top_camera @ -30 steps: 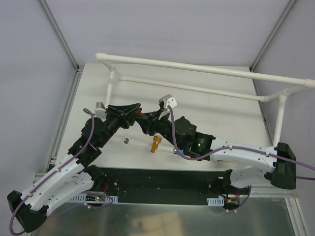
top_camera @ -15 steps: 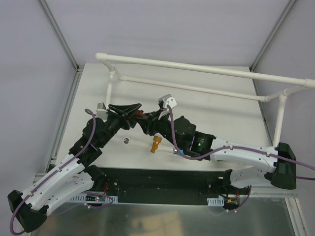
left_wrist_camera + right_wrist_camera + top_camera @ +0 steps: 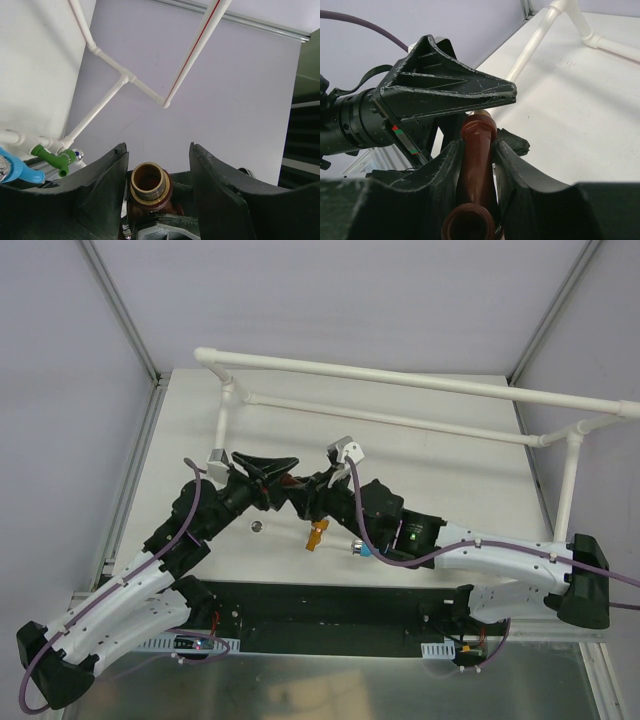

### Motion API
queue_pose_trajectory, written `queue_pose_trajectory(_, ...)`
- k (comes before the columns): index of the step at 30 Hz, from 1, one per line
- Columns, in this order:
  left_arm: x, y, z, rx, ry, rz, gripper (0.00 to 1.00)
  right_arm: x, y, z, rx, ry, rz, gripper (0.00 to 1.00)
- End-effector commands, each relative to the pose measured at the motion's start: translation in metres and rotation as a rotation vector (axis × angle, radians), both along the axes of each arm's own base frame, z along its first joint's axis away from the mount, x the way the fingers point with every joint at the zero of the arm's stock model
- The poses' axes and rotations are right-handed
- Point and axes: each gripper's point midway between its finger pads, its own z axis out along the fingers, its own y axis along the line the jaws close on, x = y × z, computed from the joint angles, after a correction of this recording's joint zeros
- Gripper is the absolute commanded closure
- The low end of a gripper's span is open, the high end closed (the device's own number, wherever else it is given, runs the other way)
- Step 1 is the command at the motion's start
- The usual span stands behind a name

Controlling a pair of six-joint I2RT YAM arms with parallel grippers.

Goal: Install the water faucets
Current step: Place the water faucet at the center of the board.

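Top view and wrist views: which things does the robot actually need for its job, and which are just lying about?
Needed: brown faucet, clamped in the right fingers; orange faucet; blue faucet; green faucet; white pipe frame with its small silver round fitting.
Lying about: nothing that I can see.

White arms (image 3: 120,600), black joints, purple cables (image 3: 350,18), scuffed black left tool (image 3: 157,152)

Bright, even light, probably from overhead, casts only soft, faint shadows on the table (image 3: 450,470), the top view is sharp throughout, and the right wrist view blurs the near end of the brown faucet (image 3: 476,145).
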Motion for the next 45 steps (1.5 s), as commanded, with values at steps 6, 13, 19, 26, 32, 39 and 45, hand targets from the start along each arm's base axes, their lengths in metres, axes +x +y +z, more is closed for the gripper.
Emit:
queue_pose_trajectory(6,-0.008,-0.002,0.034,-0.054,-0.095,-0.035,0.47,-0.010,-0.013,-0.015,-0.008,0.080,0.019,1.00)
queue_pose_trajectory(13,-0.008,0.000,0.031,-0.021,-0.104,-0.028,0.47,-0.014,-0.025,-0.022,-0.016,0.108,0.013,1.00)
queue_pose_trajectory(19,-0.008,-0.002,0.031,-0.011,-0.109,-0.032,0.47,-0.014,-0.031,-0.026,-0.037,0.108,-0.002,1.00)
queue_pose_trajectory(26,-0.006,-0.002,0.031,-0.010,-0.107,-0.028,0.47,-0.016,-0.031,-0.034,-0.058,0.124,0.010,1.00)
queue_pose_trajectory(32,-0.007,-0.002,0.034,-0.012,-0.113,-0.028,0.47,-0.019,-0.028,-0.043,-0.089,0.142,0.026,1.00)
queue_pose_trajectory(39,-0.006,-0.001,0.033,-0.005,-0.114,-0.025,0.48,-0.021,-0.027,-0.051,-0.120,0.155,0.033,1.00)
queue_pose_trajectory(45,-0.006,-0.002,0.028,-0.004,-0.098,-0.031,0.48,-0.009,-0.032,-0.010,-0.038,0.073,-0.020,1.00)
